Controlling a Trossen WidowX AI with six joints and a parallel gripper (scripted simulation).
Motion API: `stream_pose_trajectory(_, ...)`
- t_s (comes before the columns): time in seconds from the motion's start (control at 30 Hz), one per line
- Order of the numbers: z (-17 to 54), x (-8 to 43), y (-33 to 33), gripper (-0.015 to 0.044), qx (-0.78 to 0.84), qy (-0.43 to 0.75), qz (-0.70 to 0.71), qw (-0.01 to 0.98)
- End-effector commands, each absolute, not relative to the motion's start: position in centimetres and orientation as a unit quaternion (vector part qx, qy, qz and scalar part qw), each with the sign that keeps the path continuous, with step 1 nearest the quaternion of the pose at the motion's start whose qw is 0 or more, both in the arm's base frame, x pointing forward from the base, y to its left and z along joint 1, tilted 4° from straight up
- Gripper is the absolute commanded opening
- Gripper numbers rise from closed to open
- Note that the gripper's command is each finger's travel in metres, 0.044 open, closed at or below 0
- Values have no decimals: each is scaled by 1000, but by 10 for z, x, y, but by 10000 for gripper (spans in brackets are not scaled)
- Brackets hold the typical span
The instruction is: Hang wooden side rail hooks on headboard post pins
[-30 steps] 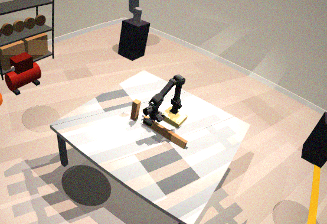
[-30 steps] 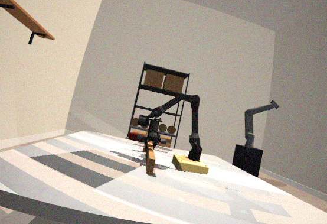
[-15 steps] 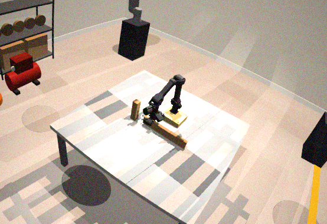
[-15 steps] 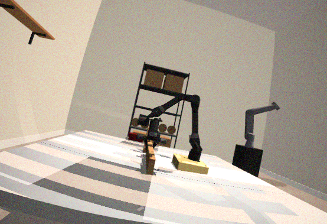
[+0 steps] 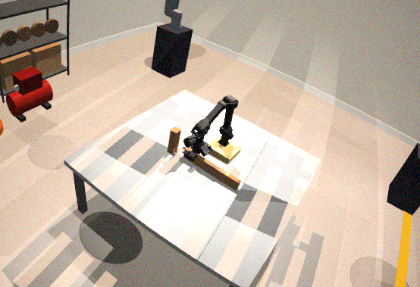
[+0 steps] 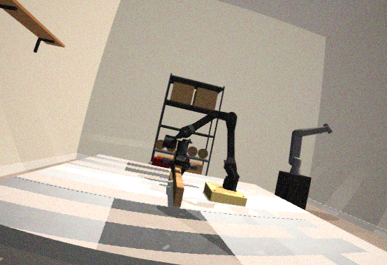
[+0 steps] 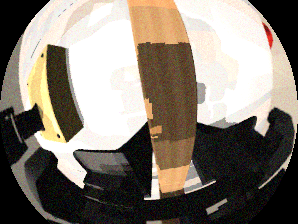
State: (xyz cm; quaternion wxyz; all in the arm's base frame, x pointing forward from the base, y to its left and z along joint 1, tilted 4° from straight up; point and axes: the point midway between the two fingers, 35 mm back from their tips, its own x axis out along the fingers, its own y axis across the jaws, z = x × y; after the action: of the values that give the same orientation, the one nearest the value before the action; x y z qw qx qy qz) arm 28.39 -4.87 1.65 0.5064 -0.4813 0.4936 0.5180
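One gripper (image 5: 192,155) (image 6: 179,170) (image 7: 162,121), black, mid-frame in the top view, partly closed, clamped on the rail. One rail (image 5: 220,173) (image 6: 178,191) (image 7: 167,90): long, straight, grained wood, right of the post from above. One post (image 5: 174,140): upright, squared, wooden. One base block (image 5: 232,155) (image 6: 225,198) (image 7: 40,102): yellow, rectangular, lower right of centre in the exterior view.
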Motion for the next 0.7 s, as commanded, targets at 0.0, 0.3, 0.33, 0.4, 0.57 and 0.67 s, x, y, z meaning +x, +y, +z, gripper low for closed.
stream_pose_trajectory(0.0, 21, 287, -49, 0, -487, 488, 516, 508)
stream_pose_trajectory(0.3, 23, 287, -49, 0, -487, 488, 516, 508)
stream_pose_trajectory(0.33, 23, 287, -49, 0, -487, 488, 516, 508)
stream_pose_trajectory(0.4, 23, 288, -49, 0, -487, 488, 516, 508)
stream_pose_trajectory(0.57, 24, 288, -49, 0, -487, 488, 516, 508)
stream_pose_trajectory(0.67, 25, 288, -49, 0, -487, 488, 516, 508)
